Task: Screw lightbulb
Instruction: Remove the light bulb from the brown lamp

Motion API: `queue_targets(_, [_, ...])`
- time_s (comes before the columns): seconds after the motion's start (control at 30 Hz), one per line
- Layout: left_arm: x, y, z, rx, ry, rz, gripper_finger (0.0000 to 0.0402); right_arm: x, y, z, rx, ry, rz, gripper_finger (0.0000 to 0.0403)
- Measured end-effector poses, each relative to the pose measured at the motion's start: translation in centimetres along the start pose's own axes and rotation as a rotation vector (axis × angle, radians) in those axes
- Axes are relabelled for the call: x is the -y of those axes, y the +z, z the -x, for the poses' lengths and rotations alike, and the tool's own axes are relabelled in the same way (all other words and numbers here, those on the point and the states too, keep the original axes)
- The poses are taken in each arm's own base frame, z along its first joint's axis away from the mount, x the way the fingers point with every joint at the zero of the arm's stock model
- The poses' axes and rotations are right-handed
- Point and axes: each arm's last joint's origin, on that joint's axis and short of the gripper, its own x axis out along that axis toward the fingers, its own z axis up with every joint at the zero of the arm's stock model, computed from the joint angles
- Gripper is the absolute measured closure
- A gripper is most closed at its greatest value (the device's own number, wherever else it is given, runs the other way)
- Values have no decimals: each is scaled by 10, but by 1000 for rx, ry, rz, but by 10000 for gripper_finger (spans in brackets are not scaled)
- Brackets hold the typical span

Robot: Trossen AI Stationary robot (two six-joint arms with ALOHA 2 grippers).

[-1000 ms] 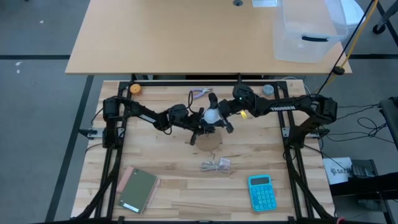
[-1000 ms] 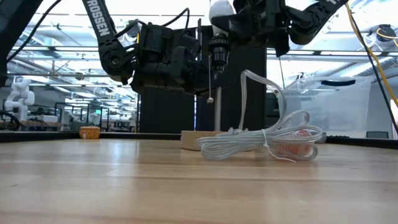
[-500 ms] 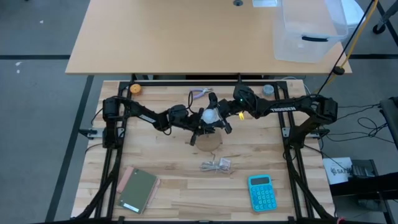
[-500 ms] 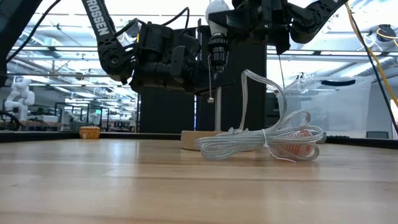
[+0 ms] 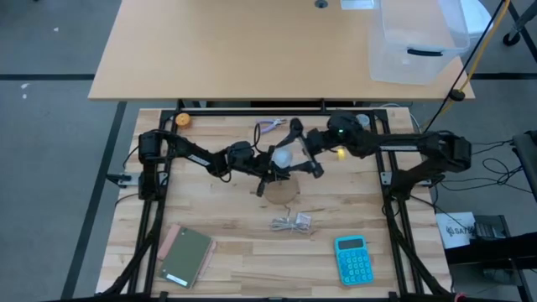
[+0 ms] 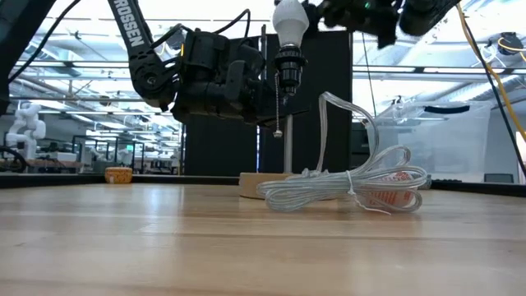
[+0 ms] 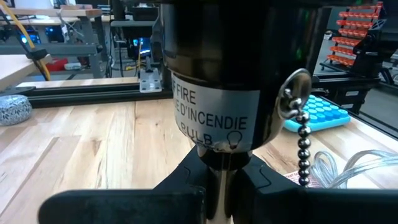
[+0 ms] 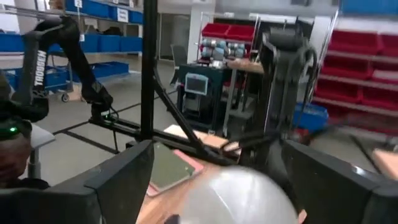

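We see two dark, near-black arms built of slim jointed links. The left arm (image 5: 197, 153) carries white block lettering along its upper link, readable in the low view as the end of a brand name. The right arm (image 5: 394, 147) bears the same white lettering along its forearm link, and a small green light glows on its wrist housing. Thin black cables loop between the joints. Each arm ends in two flat, matte black fingers (image 8: 121, 174) with squared edges. Both bases sit on a black metal frame (image 5: 151, 201).
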Motion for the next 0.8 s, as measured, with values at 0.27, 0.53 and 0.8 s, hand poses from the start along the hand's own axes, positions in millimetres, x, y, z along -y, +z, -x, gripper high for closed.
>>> queue_targets(0.27, [-1, 0, 0, -1, 17, 4, 371, -23, 49, 37, -19, -184, 116, 61])
queue_targets(0.53, [-2, 0, 0, -1, 89, 23, 371, -45, 55, 56, -184, -356, 74, 62])
queue_targets(0.8, [-5, 0, 0, -3, 205, 29, 371, -63, 38, 40, -353, -417, 40, 62])
